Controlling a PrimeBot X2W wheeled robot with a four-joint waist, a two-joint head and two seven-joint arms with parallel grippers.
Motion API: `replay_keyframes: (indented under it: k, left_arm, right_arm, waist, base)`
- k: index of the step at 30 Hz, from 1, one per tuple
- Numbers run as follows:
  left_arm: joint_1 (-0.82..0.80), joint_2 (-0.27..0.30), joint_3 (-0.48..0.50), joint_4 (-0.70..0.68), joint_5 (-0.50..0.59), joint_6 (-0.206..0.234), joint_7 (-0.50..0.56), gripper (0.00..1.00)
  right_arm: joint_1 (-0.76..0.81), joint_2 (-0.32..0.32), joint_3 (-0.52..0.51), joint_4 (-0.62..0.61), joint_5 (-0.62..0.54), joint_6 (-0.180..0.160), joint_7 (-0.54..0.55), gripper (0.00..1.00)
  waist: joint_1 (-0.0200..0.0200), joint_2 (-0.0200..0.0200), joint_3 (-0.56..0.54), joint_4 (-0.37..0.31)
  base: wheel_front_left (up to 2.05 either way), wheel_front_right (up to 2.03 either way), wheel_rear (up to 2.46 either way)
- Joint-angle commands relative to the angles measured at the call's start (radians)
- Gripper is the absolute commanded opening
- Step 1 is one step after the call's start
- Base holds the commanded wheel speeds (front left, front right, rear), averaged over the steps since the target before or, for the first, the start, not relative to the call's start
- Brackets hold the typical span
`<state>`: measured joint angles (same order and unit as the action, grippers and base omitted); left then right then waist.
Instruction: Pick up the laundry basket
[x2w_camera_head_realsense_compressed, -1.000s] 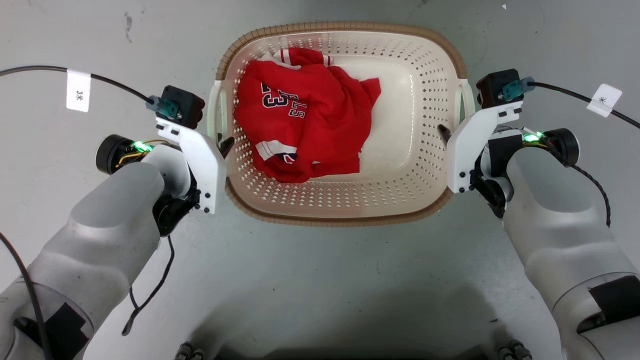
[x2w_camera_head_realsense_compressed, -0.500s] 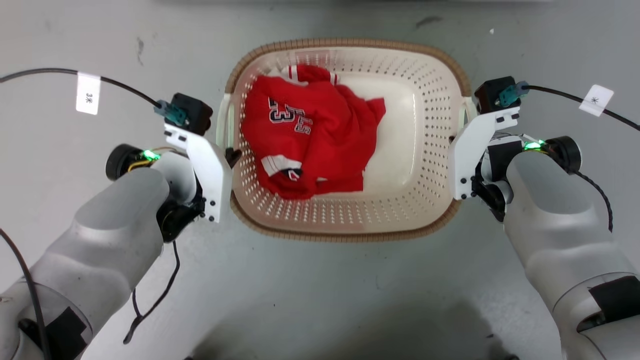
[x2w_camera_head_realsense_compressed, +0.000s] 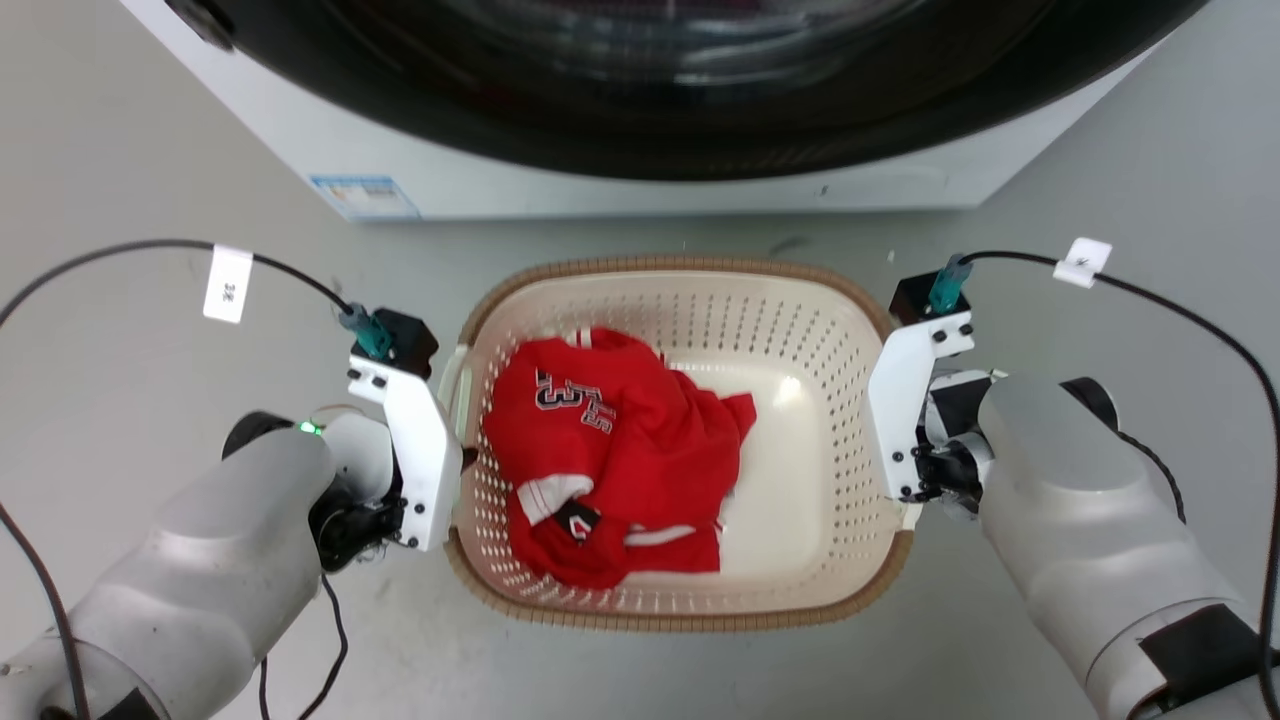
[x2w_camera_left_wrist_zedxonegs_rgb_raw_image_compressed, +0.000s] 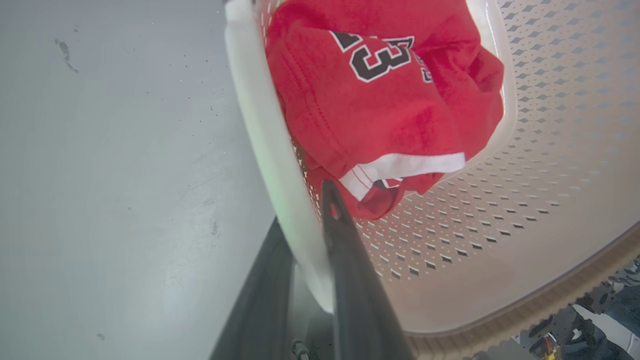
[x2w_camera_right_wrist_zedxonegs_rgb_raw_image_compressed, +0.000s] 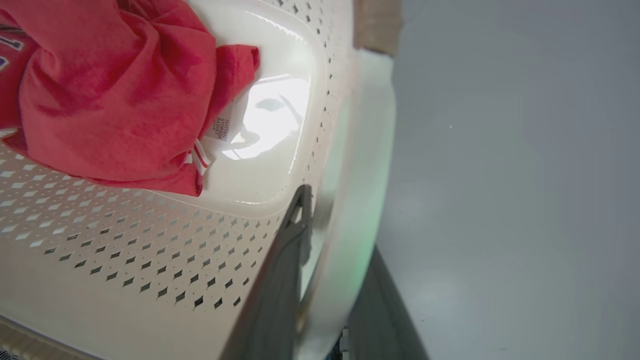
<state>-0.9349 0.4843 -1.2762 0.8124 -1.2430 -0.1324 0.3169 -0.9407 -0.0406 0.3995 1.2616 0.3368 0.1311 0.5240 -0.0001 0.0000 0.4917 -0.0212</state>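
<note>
Noted laundry basket (x2w_camera_head_realsense_compressed: 680, 266): cream-white, perforated, rounded-rectangular, brown woven-look rim. Faced open side up, long axis across head view, just before washing machine (x2w_camera_head_realsense_compressed: 560, 190). Was clamped at white left handle (x2w_camera_left_wrist_zedxonegs_rgb_raw_image_compressed: 260, 135) by left gripper (x2w_camera_left_wrist_zedxonegs_rgb_raw_image_compressed: 301, 205), at right handle (x2w_camera_right_wrist_zedxonegs_rgb_raw_image_compressed: 365, 175) by right gripper (x2w_camera_right_wrist_zedxonegs_rgb_raw_image_compressed: 337, 220). Held crumpled red jersey (x2w_camera_head_realsense_compressed: 610, 440) in left half.

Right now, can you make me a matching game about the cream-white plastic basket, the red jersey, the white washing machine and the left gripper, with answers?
Things:
1. cream-white holey plastic laundry basket with a brown rim
2. crumpled red jersey with white trim
3. big white washing machine with a dark round door
4. left gripper with two long dark fingers

Places:
A. top of the head view
B. shut on a white side handle
C. middle of the head view, nearer than the machine
D. lying inside the basket

Pairs: 1-C, 2-D, 3-A, 4-B.
</note>
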Motion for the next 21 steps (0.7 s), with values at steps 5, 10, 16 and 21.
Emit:
replay_keyframes:
  k: [5,10,16,21]
  left_arm:
    - [0.053,0.040,-0.005,-0.004,-0.041,0.003,0.085,0.00]
    - [0.092,0.057,-0.005,-0.014,-0.069,0.003,0.134,0.00]
    - [0.138,0.065,-0.006,-0.034,-0.079,0.003,0.181,0.00]
    - [0.166,0.073,-0.006,-0.048,-0.083,0.003,0.226,0.00]
  right_arm:
    - [0.039,-0.018,0.057,-0.022,0.028,-0.001,0.073,0.00]
    - [0.082,-0.018,0.104,-0.044,0.071,-0.001,0.133,0.00]
    - [0.134,-0.018,0.174,-0.090,0.131,0.000,0.207,0.00]
    - [0.148,-0.018,0.204,-0.103,0.166,0.000,0.239,0.00]
  waist:
    - [0.0001,0.0000,-0.185,-0.022]
    - [0.0001,0.0000,-0.278,-0.032]
    - [0.0001,0.0000,-0.346,-0.036]
    - [0.0001,0.0000,-0.375,-0.040]
  base:
    - [0.00,0.00,0.00]
    - [0.00,0.00,0.00]
    - [0.00,0.00,0.00]
    - [0.00,0.00,0.00]
